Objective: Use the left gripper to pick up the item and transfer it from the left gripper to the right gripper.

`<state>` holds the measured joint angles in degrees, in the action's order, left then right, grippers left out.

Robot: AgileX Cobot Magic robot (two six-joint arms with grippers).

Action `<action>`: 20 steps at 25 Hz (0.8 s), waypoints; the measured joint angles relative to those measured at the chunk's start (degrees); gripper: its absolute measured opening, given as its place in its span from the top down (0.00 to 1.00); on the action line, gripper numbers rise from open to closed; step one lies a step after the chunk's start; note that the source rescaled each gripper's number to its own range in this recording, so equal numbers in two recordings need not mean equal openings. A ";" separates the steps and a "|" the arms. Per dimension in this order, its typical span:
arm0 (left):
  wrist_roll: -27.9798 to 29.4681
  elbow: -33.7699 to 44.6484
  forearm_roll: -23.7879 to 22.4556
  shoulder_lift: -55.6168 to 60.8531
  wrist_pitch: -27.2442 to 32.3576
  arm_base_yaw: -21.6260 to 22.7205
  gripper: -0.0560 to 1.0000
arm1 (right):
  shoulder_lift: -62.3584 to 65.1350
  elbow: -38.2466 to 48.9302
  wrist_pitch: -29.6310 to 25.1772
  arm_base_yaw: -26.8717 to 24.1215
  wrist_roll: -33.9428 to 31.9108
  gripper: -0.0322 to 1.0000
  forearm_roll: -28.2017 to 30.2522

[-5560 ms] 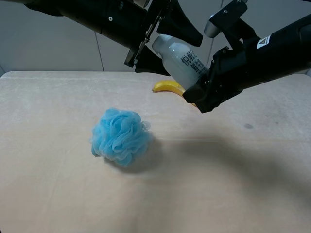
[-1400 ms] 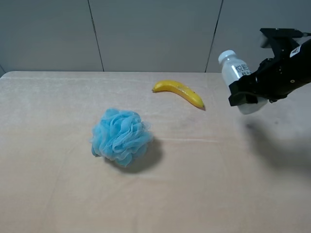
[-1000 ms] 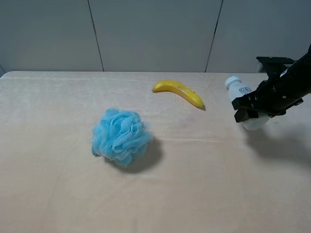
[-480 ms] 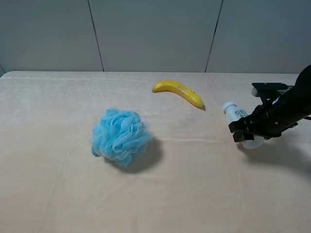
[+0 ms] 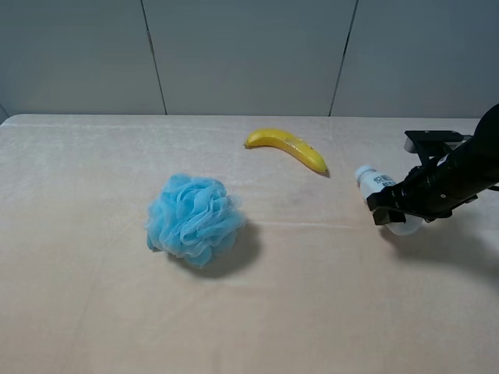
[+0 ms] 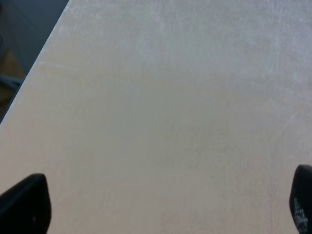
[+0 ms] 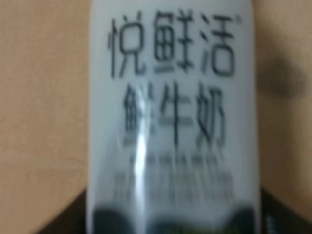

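The white bottle point(image 5: 376, 184) with black characters lies tilted, low over the right side of the table, cap pointing left. My right gripper point(image 5: 404, 209) is shut around its body. The right wrist view shows the bottle's label point(image 7: 170, 107) filling the frame, with dark jaws either side of it near the green-black band. I cannot tell whether the bottle touches the table. My left gripper point(image 6: 161, 209) shows only in the left wrist view, as two black fingertips point(image 6: 24, 204) wide apart over bare table, holding nothing. It is out of the exterior high view.
A blue mesh puff point(image 5: 193, 220) sits left of the table's middle. A yellow banana point(image 5: 286, 148) lies at the back centre, left of the bottle. The left wrist view shows the table edge point(image 6: 34, 68) with dark floor beyond.
The left gripper let go of the bottle and left the exterior view. The right gripper carried the bottle right and down to table level; in the last half second it barely moved.
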<state>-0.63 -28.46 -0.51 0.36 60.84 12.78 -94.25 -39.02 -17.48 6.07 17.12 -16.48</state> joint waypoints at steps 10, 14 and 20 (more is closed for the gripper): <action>0.00 0.00 0.00 0.00 0.00 0.00 0.05 | 0.66 -0.53 -2.37 0.00 -1.13 0.00 0.07; 0.00 0.00 0.00 0.00 0.00 0.00 0.05 | 4.06 -4.00 -9.35 0.00 -5.57 0.00 3.17; -0.01 0.00 0.00 0.00 0.00 0.00 0.05 | 15.15 -9.34 -23.67 0.00 -10.75 0.00 8.35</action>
<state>-0.64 -28.46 -0.51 0.36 60.84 12.78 -79.10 -48.36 -41.15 6.07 6.37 -8.13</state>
